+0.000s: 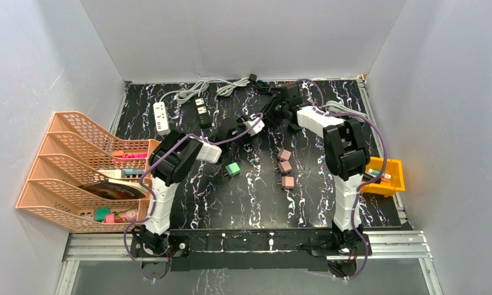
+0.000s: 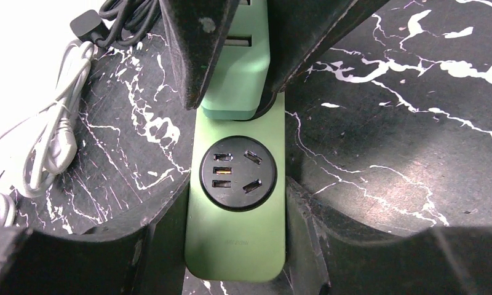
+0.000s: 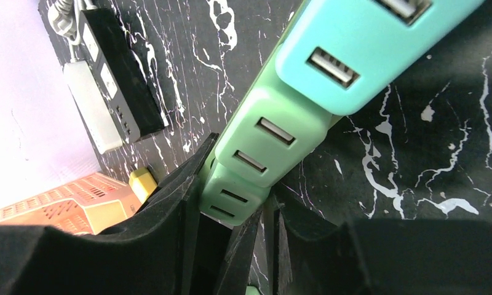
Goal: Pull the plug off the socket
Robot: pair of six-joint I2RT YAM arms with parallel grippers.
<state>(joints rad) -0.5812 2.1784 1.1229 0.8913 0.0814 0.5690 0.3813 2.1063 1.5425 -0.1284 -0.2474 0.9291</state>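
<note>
The socket is a green power strip (image 2: 234, 246) held tilted over the black marbled table, with a round black outlet face (image 2: 237, 172). My left gripper (image 2: 236, 196) is shut on the strip, one finger pressed on each long side. Just beyond the outlet, a mint-green plug (image 2: 237, 80) sits in the strip. My right gripper (image 2: 231, 101) comes in from the far side, its fingers (image 2: 188, 55) against both flanks of that plug. In the right wrist view the same plug (image 3: 234, 193) sits between my right gripper's (image 3: 237, 184) fingers, and two more mint plugs (image 3: 274, 138) stand in a row behind it.
A white power strip (image 1: 161, 117), a black one (image 1: 200, 110) and coiled grey cables (image 1: 197, 92) lie at the back left. A green cube (image 1: 233, 168) and three pink cubes (image 1: 285, 166) sit mid-table. An orange rack (image 1: 77, 178) stands left and a yellow bin (image 1: 385, 175) right.
</note>
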